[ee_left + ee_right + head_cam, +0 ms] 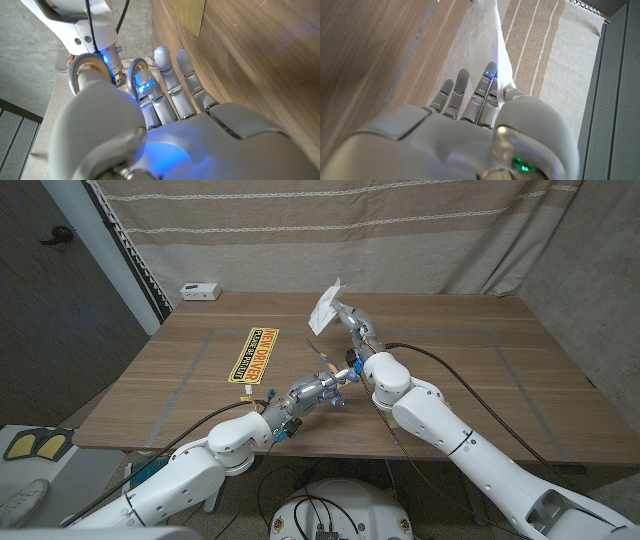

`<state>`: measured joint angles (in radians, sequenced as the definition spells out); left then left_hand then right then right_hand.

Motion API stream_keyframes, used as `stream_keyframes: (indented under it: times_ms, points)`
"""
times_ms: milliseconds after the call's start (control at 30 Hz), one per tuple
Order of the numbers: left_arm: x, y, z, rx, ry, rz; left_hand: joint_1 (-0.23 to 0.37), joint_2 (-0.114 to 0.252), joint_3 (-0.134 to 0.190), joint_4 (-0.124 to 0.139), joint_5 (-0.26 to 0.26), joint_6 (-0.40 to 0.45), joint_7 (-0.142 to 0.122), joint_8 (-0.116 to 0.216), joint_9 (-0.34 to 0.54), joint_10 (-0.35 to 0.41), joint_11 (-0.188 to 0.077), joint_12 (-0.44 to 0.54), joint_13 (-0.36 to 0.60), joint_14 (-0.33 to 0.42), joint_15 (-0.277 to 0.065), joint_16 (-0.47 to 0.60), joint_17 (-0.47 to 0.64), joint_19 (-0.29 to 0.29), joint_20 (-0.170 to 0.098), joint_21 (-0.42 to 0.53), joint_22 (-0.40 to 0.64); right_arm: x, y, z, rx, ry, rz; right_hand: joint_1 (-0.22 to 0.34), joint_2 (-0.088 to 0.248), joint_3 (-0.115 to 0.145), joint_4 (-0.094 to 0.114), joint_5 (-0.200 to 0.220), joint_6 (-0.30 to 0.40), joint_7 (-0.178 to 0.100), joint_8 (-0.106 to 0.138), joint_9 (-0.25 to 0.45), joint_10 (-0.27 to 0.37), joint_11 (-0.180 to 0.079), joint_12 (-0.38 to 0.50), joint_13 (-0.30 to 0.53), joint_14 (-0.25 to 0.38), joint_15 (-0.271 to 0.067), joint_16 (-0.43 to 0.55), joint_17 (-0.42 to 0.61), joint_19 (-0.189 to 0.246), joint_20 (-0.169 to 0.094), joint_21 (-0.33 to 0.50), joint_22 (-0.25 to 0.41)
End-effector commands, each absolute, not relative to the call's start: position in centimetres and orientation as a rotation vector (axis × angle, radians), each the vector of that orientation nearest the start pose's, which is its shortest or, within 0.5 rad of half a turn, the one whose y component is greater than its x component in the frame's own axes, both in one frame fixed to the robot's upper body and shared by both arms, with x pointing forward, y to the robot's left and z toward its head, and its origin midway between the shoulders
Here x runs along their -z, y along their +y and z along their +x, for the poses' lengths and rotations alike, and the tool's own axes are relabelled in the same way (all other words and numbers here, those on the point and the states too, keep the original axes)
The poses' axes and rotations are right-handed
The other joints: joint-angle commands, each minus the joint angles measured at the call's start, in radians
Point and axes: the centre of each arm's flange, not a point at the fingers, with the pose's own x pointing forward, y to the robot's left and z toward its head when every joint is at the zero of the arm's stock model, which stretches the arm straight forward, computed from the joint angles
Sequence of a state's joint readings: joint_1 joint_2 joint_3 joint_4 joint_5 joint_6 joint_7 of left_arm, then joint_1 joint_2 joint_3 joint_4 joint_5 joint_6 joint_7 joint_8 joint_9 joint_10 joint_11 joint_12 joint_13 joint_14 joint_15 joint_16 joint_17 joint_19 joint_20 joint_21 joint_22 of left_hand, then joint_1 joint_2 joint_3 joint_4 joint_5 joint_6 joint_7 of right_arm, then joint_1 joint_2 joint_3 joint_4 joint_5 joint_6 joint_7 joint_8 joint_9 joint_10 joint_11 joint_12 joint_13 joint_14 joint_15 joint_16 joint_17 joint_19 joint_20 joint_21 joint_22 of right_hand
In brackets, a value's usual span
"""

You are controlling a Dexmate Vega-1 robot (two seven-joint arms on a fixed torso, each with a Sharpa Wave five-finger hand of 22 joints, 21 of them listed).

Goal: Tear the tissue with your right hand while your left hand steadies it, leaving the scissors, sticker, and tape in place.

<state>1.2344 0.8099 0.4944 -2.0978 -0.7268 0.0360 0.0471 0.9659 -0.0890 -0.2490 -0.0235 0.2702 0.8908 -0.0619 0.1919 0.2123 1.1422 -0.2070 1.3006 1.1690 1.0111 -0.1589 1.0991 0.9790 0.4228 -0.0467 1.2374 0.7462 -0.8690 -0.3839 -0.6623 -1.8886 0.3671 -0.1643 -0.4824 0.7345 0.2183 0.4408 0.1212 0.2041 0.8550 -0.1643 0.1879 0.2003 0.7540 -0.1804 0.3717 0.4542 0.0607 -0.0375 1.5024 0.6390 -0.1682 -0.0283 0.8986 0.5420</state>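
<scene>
Table: a wooden table runs from the robot to a striped cloth curtain hung behind it.
Left hand: the left hand sits near the middle of the table, a little nearer than the right hand. In the left wrist view its fingers reach out straight and close together along the wood, with no tissue between them. It holds a pair of scissors.
Right arm: the right arm comes in from the near right and reaches toward the far middle.
Right hand: the right hand is lifted over the far middle of the table, grasping a white tissue. In the right wrist view the sheet runs up from between its fingers.
Tissue: it hangs in the air above the far part of the table, held by the right hand alone, well apart from the left hand.
Sticker: a yellow sticker with dark lettering lies flat to the left of both hands.
White box: a small white box rests at the far left edge.
Progress: I cannot tell whether the tissue has been cut yet or whether any more of it lies elsewhere, and the sticker seems undisturbed.
</scene>
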Motion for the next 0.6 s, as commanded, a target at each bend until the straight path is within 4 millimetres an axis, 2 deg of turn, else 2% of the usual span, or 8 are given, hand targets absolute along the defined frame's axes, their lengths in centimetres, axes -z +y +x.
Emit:
stream_keyframes:
  times_ms: [33,600]
  points:
    - [11.3,13.8,48.3,0.673,-0.321,0.088,-0.011,-0.001,-0.005,0.003,0.004,0.004,0.008,0.001,0.001,-0.001,-0.004,0.004,0.000,0.005,-0.050,0.011,0.003,-0.007,-0.089,0.008,-0.002,-0.2,-4.9,54.2,-0.219,-0.619,-0.156,0.011,-0.003,0.008,-0.003,0.006,-0.004,0.002,0.000,-0.001,0.002,0.006,-0.001,-0.001,0.002,-0.171,0.006,-0.003,-0.030,0.006,0.006,-0.002]
    - [10.9,13.7,47.8,0.681,-0.327,0.157,-0.012,0.001,-0.005,0.002,0.007,0.019,0.009,0.003,0.002,-0.005,-0.001,0.010,0.002,-0.006,-0.051,0.020,-0.011,-0.017,-0.088,0.033,-0.021,-0.9,-5.8,55.3,-0.335,-0.530,-0.119,0.018,-0.002,0.012,-0.005,0.007,-0.010,-0.009,-0.001,-0.002,-0.005,-0.008,-0.009,-0.006,-0.016,-0.170,0.010,-0.016,-0.045,0.006,0.006,-0.012]
